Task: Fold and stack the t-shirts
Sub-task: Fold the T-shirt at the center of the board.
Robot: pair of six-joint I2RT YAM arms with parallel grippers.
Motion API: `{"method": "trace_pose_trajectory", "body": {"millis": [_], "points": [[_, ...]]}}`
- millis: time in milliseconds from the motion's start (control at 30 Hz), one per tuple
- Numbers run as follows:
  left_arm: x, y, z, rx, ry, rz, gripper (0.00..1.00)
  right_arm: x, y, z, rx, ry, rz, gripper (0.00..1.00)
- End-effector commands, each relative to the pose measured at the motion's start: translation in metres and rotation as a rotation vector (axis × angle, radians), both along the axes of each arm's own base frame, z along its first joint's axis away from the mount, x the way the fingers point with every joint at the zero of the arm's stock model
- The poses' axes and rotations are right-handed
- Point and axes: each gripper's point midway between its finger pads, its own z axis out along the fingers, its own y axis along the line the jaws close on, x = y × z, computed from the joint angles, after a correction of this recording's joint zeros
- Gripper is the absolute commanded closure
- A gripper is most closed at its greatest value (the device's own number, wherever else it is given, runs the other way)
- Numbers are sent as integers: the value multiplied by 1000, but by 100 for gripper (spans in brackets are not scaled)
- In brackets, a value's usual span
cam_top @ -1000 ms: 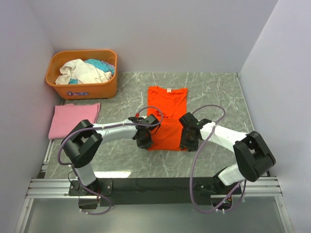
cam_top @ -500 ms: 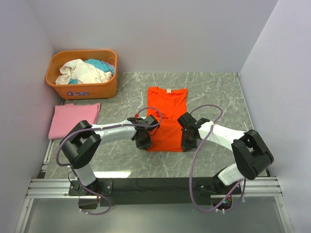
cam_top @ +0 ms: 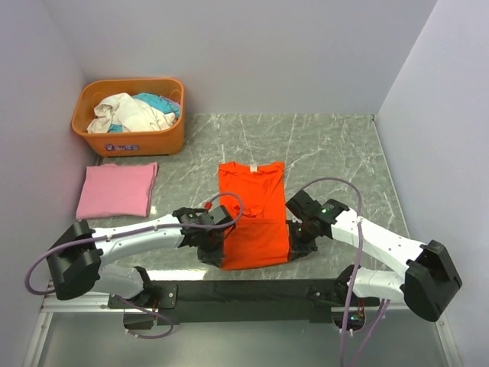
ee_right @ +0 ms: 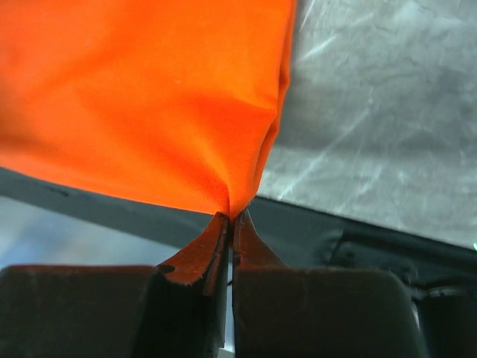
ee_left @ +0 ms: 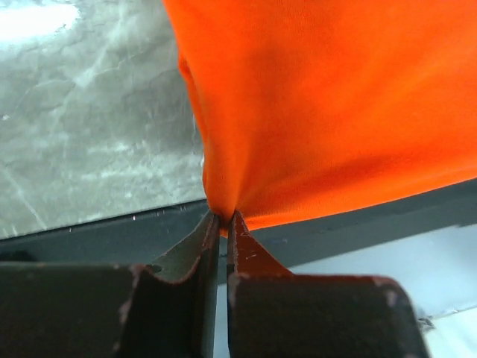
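Our orange-red t-shirt (cam_top: 252,210) lies folded narrow. The wrist and top views show the left end effector (ee_left: 223,218) and right end effector (ee_right: 231,218) pinching its corners.

orange-red t-shirt (ee_left: 335,112): soft matt cloth with a fine, smooth knit; it puckers into small creases where it is pinched.
pink t-shirt (cam_top: 117,189): matt cloth, lying flat and smooth.
surface (cam_top: 336,153): grey marble-look sheet with pale veins, smooth, with a faint sheen along the near edge.
basket (cam_top: 126,141): rigid orange plastic, slightly glossy.
left claw (ee_left: 222,218): dark, hard, matt fingers with scuffed edges.
right claw (ee_right: 229,218): same dark matt finish.
arm shells (cam_top: 137,237): smooth white plastic with black joints.
base rail (cam_top: 84,294): bare silvery metal.
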Motion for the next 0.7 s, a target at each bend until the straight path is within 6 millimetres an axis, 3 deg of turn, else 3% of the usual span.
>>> {"method": "trace_pose_trajectory", "body": {"millis": [0, 67, 167, 200, 267, 300, 367, 400, 467, 500, 533, 667], "points": [[5, 18, 17, 55, 2, 50, 99, 0, -17, 22, -76, -11, 21, 100], [28, 21, 30, 63, -60, 91, 99, 22, -11, 40, -67, -64, 39, 100], [81, 23, 56, 1, -157, 192, 99, 63, -12, 60, -75, -131, 19, 100], [108, 29, 67, -17, -199, 234, 99, 75, -12, 61, -87, -131, 15, 100], [144, 23, 91, -72, -281, 265, 99, 110, -11, 84, -61, -210, -6, 100], [160, 26, 90, -62, -287, 285, 99, 121, -10, 83, -67, -203, -10, 100], [185, 24, 98, -61, -335, 275, 99, 151, -10, 102, -56, -263, -25, 100], [202, 21, 100, -57, -343, 283, 99, 161, -9, 98, -70, -252, -24, 100], [218, 19, 99, -47, -359, 267, 99, 182, -4, 112, -59, -295, -10, 100], [231, 19, 98, -34, -370, 271, 99, 190, -4, 105, -77, -276, -6, 100], [237, 18, 97, -32, -373, 268, 99, 201, -1, 114, -69, -305, -2, 100], [262, 20, 91, -18, -381, 285, 99, 231, -4, 112, -82, -325, -9, 100]]}}
